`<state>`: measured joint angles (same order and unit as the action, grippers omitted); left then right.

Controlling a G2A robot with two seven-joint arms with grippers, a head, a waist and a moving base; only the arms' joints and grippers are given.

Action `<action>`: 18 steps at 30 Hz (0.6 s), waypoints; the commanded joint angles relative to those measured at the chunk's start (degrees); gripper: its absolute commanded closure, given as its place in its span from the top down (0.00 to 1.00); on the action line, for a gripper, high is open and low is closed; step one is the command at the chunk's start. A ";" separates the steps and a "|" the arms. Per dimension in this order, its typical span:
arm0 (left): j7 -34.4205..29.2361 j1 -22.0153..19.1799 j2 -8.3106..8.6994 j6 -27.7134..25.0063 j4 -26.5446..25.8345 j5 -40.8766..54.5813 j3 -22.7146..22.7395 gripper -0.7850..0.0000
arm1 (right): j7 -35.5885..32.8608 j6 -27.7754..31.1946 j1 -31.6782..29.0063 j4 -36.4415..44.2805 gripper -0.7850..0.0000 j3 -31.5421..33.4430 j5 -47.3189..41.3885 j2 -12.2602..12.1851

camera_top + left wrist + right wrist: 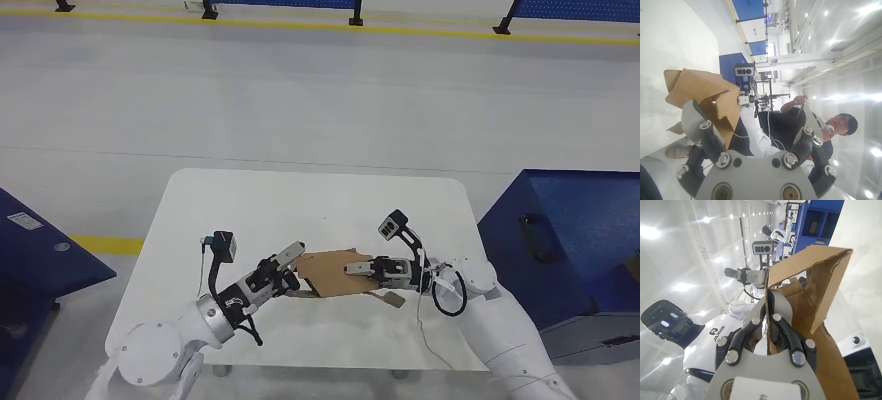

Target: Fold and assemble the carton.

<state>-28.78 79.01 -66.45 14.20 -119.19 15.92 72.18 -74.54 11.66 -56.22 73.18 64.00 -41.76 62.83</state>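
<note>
A brown carton [335, 272], partly unfolded with loose flaps, is held in the air over the middle of the white table [300, 200]. My right gripper [358, 268] comes in from the right side and is shut on one roughly level carton wall [810, 279]. The cardboard edge runs between its two fingers [780, 303]. My left gripper [287, 265] is at the carton's left end and stands wide open. One of its fingers [693, 117] sits against the carton's open end [702, 89]; the other is well clear of it. The carton's inside is mostly hidden.
A blue cabinet [570, 250] stands just off the table's right edge and another blue unit [35, 250] off its left. The far half of the table is bare. The carton is held well back from the front edge.
</note>
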 commanded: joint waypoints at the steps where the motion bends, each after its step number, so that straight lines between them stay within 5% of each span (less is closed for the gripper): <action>1: -0.48 -0.05 -0.02 -0.63 -0.18 0.07 -0.40 1.00 | 0.24 -0.18 0.11 0.03 0.00 -0.46 0.44 0.12; 18: 1.35 -0.96 -0.44 -1.73 -1.01 -3.18 -4.33 1.00 | 0.49 -0.68 1.07 -1.39 0.00 -2.05 2.11 0.76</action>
<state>-27.47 78.29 -66.85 12.40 -120.37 12.74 68.14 -73.95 11.01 -55.16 71.90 61.89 -39.44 63.57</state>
